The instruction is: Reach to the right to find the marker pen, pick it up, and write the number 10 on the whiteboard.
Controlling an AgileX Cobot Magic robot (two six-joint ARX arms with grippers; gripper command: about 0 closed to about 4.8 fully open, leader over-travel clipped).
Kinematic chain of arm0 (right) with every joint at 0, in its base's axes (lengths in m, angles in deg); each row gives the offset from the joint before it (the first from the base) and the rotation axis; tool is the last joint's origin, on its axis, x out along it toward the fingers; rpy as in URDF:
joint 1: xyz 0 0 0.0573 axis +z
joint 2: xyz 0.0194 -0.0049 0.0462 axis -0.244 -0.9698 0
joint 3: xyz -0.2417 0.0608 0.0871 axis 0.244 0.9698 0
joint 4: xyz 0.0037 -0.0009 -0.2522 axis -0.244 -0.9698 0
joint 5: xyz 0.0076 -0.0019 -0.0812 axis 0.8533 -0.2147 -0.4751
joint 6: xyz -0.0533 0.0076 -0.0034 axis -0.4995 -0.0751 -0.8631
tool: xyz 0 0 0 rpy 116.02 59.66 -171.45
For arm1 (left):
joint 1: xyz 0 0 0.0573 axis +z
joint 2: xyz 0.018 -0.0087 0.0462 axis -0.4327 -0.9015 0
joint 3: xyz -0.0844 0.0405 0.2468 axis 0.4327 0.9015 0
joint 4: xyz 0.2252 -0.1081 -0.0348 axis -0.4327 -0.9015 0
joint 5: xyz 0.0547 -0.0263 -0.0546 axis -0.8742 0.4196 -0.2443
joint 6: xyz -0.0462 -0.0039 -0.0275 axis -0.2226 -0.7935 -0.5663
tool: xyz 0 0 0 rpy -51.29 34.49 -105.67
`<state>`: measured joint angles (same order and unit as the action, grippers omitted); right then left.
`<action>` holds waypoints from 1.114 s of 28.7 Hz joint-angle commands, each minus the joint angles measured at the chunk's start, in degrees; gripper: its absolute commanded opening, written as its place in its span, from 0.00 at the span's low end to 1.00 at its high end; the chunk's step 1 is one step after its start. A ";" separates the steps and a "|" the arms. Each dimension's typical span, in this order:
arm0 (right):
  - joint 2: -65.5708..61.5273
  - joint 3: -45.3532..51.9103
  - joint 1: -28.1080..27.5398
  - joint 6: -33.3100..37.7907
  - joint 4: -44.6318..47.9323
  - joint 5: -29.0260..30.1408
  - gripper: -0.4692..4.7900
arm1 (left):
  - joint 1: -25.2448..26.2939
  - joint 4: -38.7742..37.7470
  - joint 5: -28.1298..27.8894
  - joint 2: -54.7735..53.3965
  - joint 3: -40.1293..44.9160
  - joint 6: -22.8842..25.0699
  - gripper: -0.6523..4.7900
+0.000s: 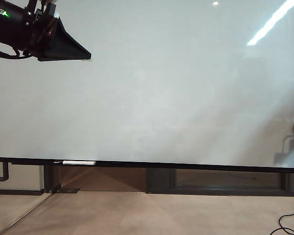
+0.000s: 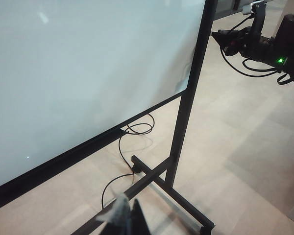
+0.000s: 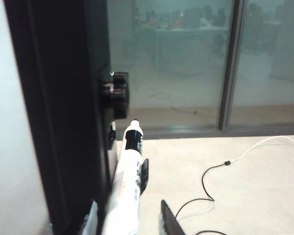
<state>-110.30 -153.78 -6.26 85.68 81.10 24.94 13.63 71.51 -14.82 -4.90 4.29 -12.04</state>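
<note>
the right gripper [image 3: 130, 220] straddles 1 pen [image 3: 127, 188], which lies along the black frame [image 3: 63, 112] at the board's edge, dark cap pointing away; its jaws stand wide either side, not yet clamped, likely about to close. the left gripper [image 2: 125, 218] hangs low near the stand [image 2: 179, 132], its opening impossible to tell. beyond, 1 board [image 1: 161, 88] is bare, with another pen [image 1: 79, 162] on its rail.

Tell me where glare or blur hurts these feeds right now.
Exterior view: ceiling-light streak glares on the whiteboard at upper right; the pen on the rail stays sharp. Left wrist view: left gripper blurred at the frame edge. Right wrist view: marker pen soft between the right gripper fingers.
</note>
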 commanded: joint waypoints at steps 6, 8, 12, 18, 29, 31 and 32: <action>0.09 -2.36 0.15 -0.61 -3.78 0.42 0.36 | -0.09 2.08 0.24 0.20 -0.31 0.22 0.11; -0.31 -2.36 0.13 -0.68 -3.63 0.46 0.36 | -0.09 2.12 0.24 0.20 -0.31 0.24 0.11; -0.61 -2.36 0.15 -0.85 -3.67 1.51 0.13 | -0.09 2.71 0.24 0.20 -0.31 0.24 0.11; -0.61 -2.27 0.09 -0.83 -3.48 1.66 0.08 | -0.09 3.26 0.24 0.20 -0.31 0.20 0.11; 10.16 9.51 -0.50 -2.51 -2.29 -1.73 0.08 | -0.09 -0.09 0.22 0.20 -0.28 0.00 0.11; 12.96 12.00 -0.98 -2.12 -2.40 -1.90 0.08 | -0.09 -0.96 0.26 0.20 -0.28 -0.02 0.11; 14.29 13.16 -1.09 -2.14 -2.38 -2.56 0.08 | -0.09 -1.51 0.28 0.20 -0.28 0.00 0.11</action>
<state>-98.45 -141.61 -7.09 83.49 76.86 23.30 13.63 70.63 -14.82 -4.90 4.29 -12.06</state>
